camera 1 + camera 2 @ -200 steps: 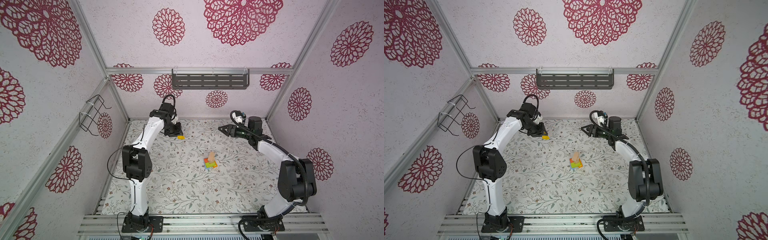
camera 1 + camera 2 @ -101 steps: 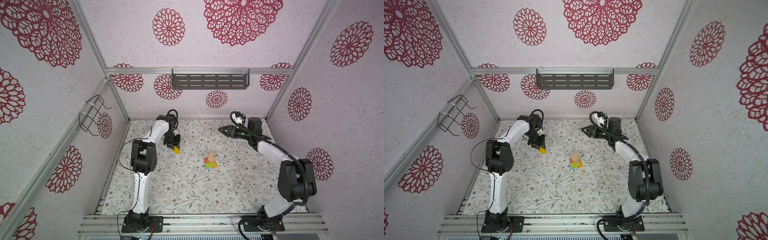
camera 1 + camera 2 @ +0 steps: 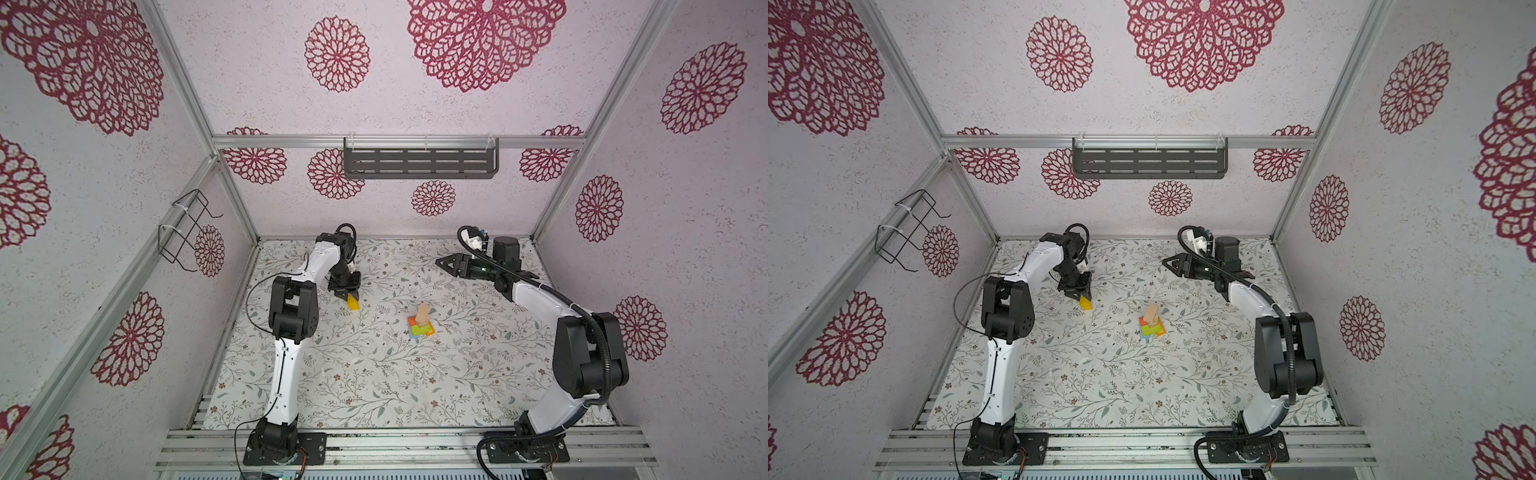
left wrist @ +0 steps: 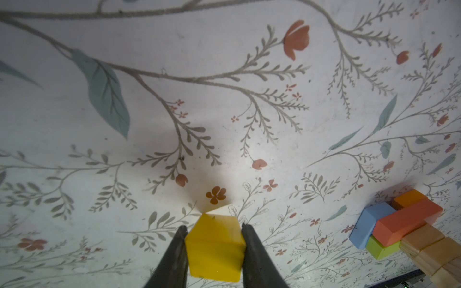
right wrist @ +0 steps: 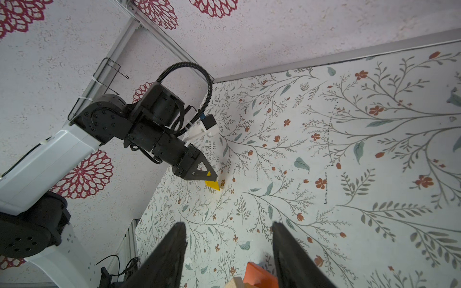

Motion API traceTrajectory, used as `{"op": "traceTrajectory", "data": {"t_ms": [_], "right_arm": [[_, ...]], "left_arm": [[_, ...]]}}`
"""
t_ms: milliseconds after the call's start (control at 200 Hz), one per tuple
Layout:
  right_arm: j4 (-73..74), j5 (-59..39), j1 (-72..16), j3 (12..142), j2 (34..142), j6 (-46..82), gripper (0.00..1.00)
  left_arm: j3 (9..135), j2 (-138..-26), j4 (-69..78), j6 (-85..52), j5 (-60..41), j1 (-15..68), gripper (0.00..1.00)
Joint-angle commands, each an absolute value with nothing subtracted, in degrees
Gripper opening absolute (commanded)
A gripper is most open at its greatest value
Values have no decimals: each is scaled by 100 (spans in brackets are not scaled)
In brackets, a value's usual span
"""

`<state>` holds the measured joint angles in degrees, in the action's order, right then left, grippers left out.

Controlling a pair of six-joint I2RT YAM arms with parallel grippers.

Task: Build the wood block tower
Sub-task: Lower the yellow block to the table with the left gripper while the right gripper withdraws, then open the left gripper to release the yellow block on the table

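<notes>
The wood block tower (image 3: 422, 325) stands near the middle of the floral-patterned table (image 3: 374, 374). Flat blue, lime-green, orange and red pieces are layered crosswise at its base, and a tan wood block rises from the top of them. In both top views the stack sits between the two arms, apart from each. The left wrist view catches it at the edge of the frame (image 4: 399, 229), the red piece lying across the blue and the green.

To the tower's left, the left gripper (image 3: 347, 296) points down at the table and pinches a yellow block (image 3: 353, 303) between its dark fingers (image 4: 252, 249). One pad presses each side of the block, which juts out past the fingertips. The block hangs low over the table, well apart from the stack. Whether it touches the surface cannot be told.

At the far right of the table, the right gripper (image 3: 441, 262) is raised and points toward the middle. Its jaws are spread, with nothing between them, and the red piece shows just below its fingers (image 5: 294, 254).

A dark slotted shelf (image 3: 419, 162) hangs on the back wall.
</notes>
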<state>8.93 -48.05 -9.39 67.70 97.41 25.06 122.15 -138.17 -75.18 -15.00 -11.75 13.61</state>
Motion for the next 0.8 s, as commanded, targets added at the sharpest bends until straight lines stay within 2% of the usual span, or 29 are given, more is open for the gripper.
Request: {"op": "traceTrajectory", "data": {"t_ms": [0, 380, 515, 640, 790], "right_arm": [[1019, -4786, -962, 6924, 9622, 2312, 60], [983, -4773, -962, 6917, 9511, 2224, 62], [979, -4619, -961, 6850, 9410, 2172, 62], [996, -4566, -968, 6772, 9299, 2163, 63], [955, -4475, -984, 6741, 9185, 2136, 63]], "left_arm": [[12361, -14069, -7471, -1399, -913, 1310, 17], [12648, -14241, -7540, -1452, -618, 1306, 35], [12642, -14181, -7541, -1450, -619, 1308, 53], [12629, -14096, -7541, -1441, -566, 1314, 63], [12629, -13987, -7549, -1497, -409, 1325, 66]]}}
